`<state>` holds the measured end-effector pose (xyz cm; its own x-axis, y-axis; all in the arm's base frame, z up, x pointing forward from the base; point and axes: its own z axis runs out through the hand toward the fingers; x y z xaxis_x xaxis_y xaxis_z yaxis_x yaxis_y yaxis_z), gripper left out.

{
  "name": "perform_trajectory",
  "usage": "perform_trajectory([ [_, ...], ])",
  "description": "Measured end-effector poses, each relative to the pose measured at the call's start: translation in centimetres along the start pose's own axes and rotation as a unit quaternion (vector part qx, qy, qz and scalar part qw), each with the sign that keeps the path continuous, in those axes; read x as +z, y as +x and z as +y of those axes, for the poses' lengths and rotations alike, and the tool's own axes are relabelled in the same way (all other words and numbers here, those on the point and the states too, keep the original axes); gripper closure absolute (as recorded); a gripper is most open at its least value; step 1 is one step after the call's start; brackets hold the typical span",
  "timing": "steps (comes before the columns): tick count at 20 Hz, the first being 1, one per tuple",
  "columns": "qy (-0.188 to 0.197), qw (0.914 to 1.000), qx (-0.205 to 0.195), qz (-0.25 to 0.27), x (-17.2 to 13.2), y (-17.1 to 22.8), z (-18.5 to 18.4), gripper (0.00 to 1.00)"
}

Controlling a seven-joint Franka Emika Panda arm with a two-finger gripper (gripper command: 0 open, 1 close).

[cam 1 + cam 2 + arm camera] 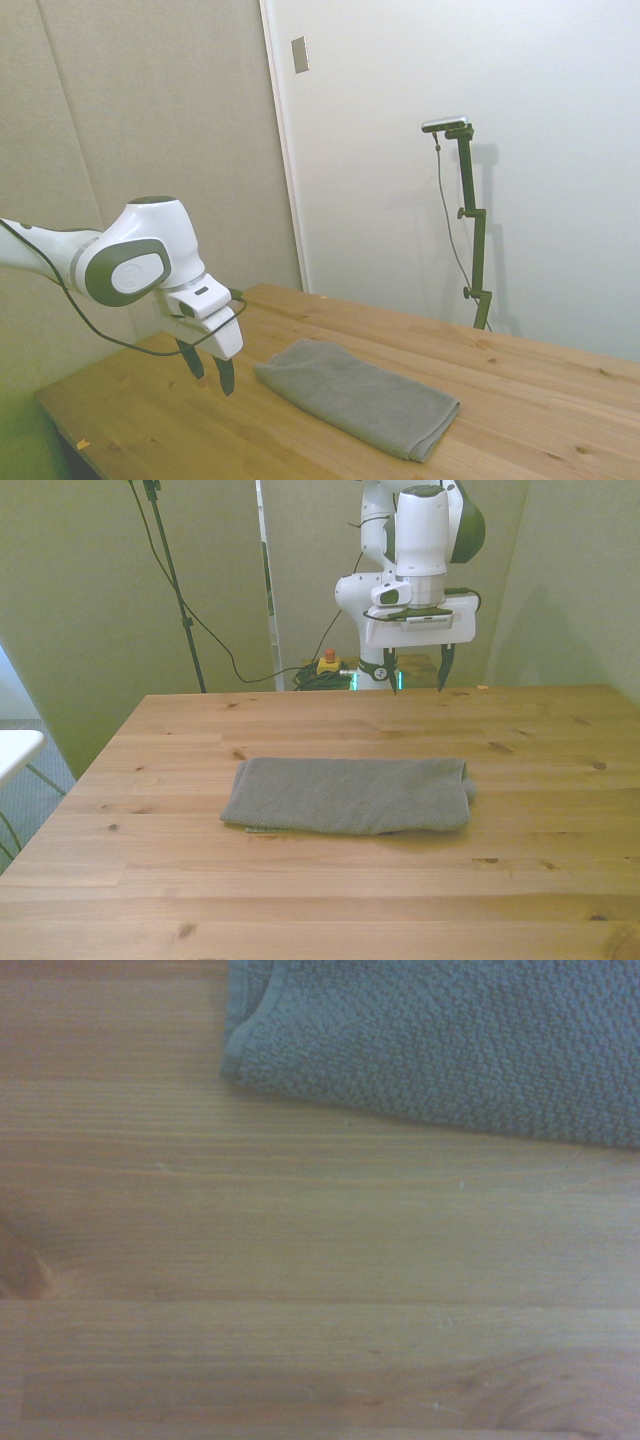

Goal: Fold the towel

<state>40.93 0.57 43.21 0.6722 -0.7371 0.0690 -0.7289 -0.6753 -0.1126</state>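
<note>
Grey towel [350, 795] flat on table [320, 900]; jaws apart, clear of cloth.

A knotty pine plank surface [150, 880] carries one thing: a grey terry towel [350, 795], folded into a long flat rectangle near the middle, layers doubled.

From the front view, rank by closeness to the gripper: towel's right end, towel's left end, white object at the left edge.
1. Towel's right end, same side as the open gripper.
2. Towel's left end, farther across.
3. White object, off the table, far left.
</note>
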Motion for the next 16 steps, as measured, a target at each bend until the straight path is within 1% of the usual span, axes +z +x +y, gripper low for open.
perform_trajectory([
  [3,0.0,1.0,-0.004,0.001,0.0,0.1,-0.1,0.0],
  [6,0.002,0.9996,0.002,0.029,-0.8,1.7,-1.7,0.0],
  [9,-0.011,0.9973,0.033,0.065,-0.9,3.9,-5.7,0.0],
  [11,-0.035,0.994,0.065,0.081,0.4,5.2,-8.8,0.0],
  [13,-0.065,0.9898,0.088,0.092,1.8,6.1,-12.0,0.0],
  [16,-0.099,0.9848,0.099,0.103,3.7,5.9,-17.3,0.0],
])
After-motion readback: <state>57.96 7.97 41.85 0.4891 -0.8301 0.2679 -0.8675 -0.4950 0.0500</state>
